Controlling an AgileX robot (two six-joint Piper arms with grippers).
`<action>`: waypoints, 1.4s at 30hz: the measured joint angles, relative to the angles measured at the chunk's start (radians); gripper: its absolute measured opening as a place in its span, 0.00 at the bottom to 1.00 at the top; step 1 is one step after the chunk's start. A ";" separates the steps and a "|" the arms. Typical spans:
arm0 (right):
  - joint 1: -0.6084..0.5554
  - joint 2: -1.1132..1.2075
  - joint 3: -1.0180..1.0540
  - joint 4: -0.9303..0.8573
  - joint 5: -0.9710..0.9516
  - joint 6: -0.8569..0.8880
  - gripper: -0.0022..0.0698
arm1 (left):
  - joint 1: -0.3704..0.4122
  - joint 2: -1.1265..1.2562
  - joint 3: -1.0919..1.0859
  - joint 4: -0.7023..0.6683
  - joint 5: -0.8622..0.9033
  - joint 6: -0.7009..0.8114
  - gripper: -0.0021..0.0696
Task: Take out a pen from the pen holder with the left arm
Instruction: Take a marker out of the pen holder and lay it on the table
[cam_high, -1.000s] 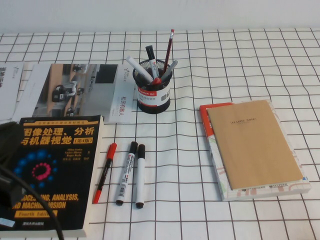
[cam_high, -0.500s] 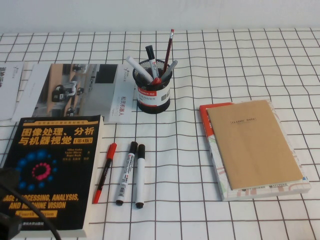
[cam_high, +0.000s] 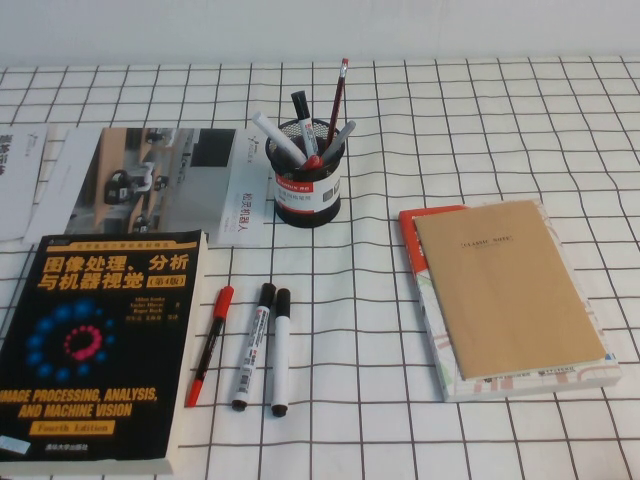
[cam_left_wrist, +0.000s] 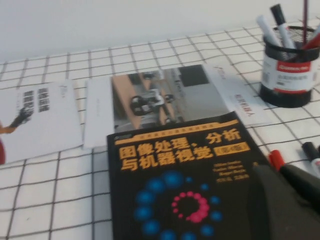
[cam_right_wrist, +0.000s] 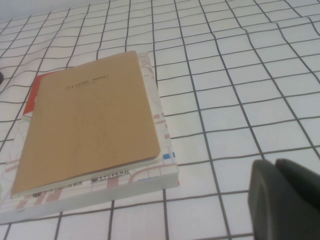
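Retraction complete: my left claw (cam_left_wrist: 285, 200), pressed together and empty, has withdrawn above the textbook (cam_high: 100, 350). Three pens (cam_high: 253, 345) lie on the desk (cam_high: 400, 420) before the pen holder (cam_high: 308, 190), so extraction looks done. My right claw (cam_right_wrist: 285, 200) rests closed beside the notebook (cam_right_wrist: 85, 120).

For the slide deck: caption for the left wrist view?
Left gripper, fingers shut, near the black textbook, pen holder beyond with pens in it; right gripper near the tan notebook.

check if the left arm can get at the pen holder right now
Probably yes: left gripper, shut, hangs near the black book with nothing tall before the pen holder; right gripper hovers by the notebook.
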 joint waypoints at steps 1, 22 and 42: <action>0.000 0.000 0.000 0.000 0.000 0.000 0.01 | 0.035 -0.029 0.031 -0.003 -0.005 -0.005 0.03; 0.000 0.000 0.000 0.000 0.000 0.000 0.01 | 0.248 -0.240 0.239 -0.146 0.067 0.163 0.03; 0.000 0.000 0.000 0.000 0.000 0.000 0.01 | 0.248 -0.240 0.239 -0.161 0.082 0.220 0.03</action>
